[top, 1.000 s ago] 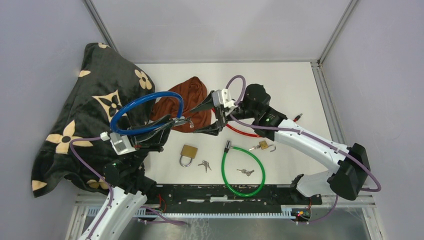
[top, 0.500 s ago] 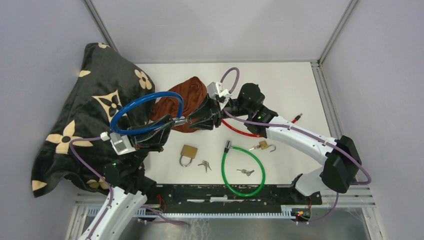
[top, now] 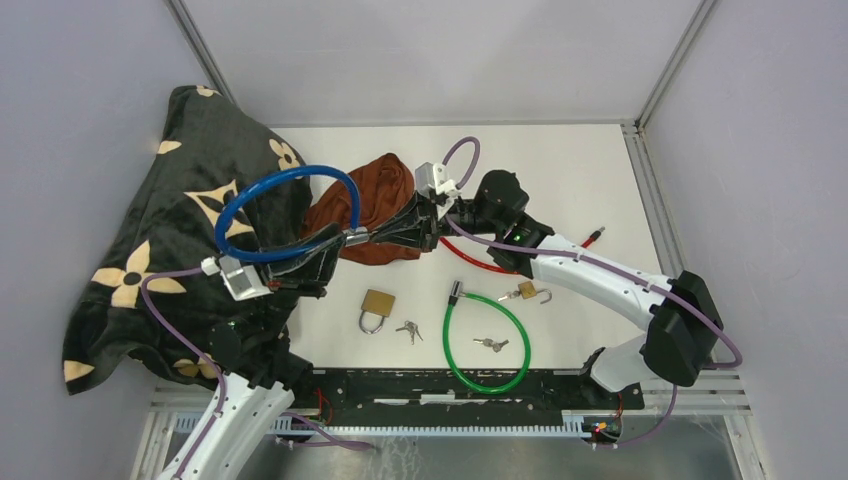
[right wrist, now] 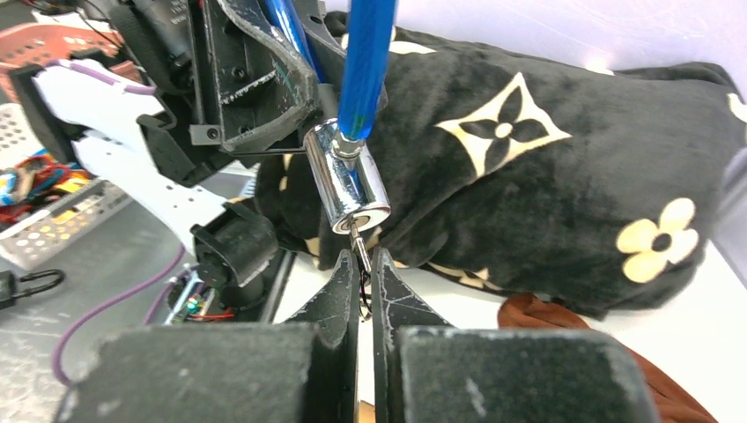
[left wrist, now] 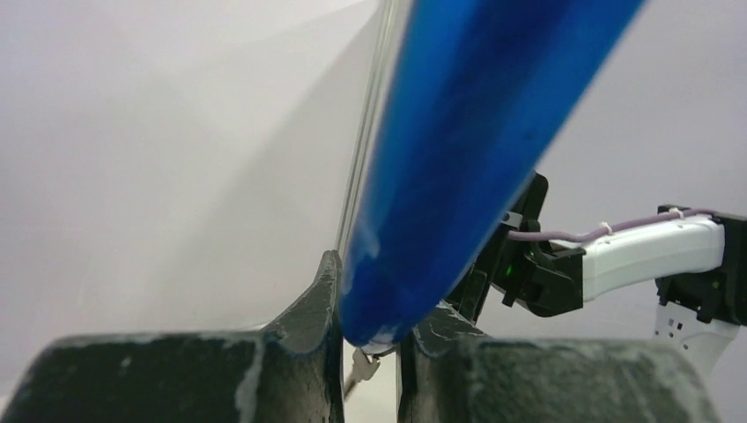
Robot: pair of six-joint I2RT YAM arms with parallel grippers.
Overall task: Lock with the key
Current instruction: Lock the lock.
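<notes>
My left gripper is shut on a blue cable lock, holding its loop up over the table. In the left wrist view the blue cable is pinched between the fingers of that gripper. The lock's chrome cylinder points at my right gripper, and a key sticks out of the cylinder's face. The right gripper is shut on that key, its fingers meeting the cylinder from the right.
A black flowered blanket covers the left side, with a brown cloth beside it. On the table lie a brass padlock, loose keys, a green cable lock, a small padlock and a red cable.
The right gripper moved left to the chrome cylinder and closed on the key. The left arm shifted the blue loop slightly up and left.
</notes>
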